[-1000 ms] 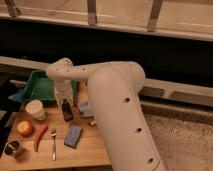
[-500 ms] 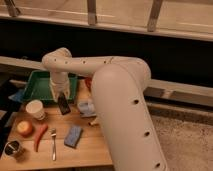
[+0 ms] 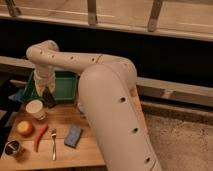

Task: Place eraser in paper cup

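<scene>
My gripper [image 3: 46, 93] hangs at the left of the wooden table, in front of the green tray [image 3: 67, 84], shut on the eraser [image 3: 49, 99]. The eraser is a small black bar, tilted and lifted off the table. The paper cup [image 3: 36, 109], short and white, stands upright just below and left of the eraser, close to it. The eraser's lower end is beside the cup's rim, not inside it. My large cream arm sweeps in from the lower right and hides the table's right part.
A blue-grey sponge block [image 3: 73, 135] lies mid-table, with a fork [image 3: 53, 143] and a red chili [image 3: 39, 136] to its left. An orange fruit [image 3: 25, 128] and a dark metallic cup [image 3: 13, 147] sit at the front left. A blue object [image 3: 20, 95] lies left of the tray.
The gripper has carried the eraser up and to the left, from mid-table near the sponge to just beside the paper cup.
</scene>
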Controlling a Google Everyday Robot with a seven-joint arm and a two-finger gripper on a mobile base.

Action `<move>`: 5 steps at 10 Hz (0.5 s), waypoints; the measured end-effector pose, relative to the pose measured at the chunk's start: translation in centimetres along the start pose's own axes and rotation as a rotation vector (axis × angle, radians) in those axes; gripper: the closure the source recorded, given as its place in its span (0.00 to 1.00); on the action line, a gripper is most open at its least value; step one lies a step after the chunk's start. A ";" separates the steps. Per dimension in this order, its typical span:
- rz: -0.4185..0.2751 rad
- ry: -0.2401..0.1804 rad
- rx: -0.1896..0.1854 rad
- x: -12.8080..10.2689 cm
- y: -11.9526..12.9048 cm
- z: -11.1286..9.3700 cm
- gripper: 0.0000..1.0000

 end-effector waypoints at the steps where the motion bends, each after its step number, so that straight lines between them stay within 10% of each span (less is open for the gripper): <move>1: -0.038 -0.020 -0.014 -0.8 1.3 -0.6 1.00; 5: -0.139 -0.054 -0.056 -2.2 6.0 -1.0 1.00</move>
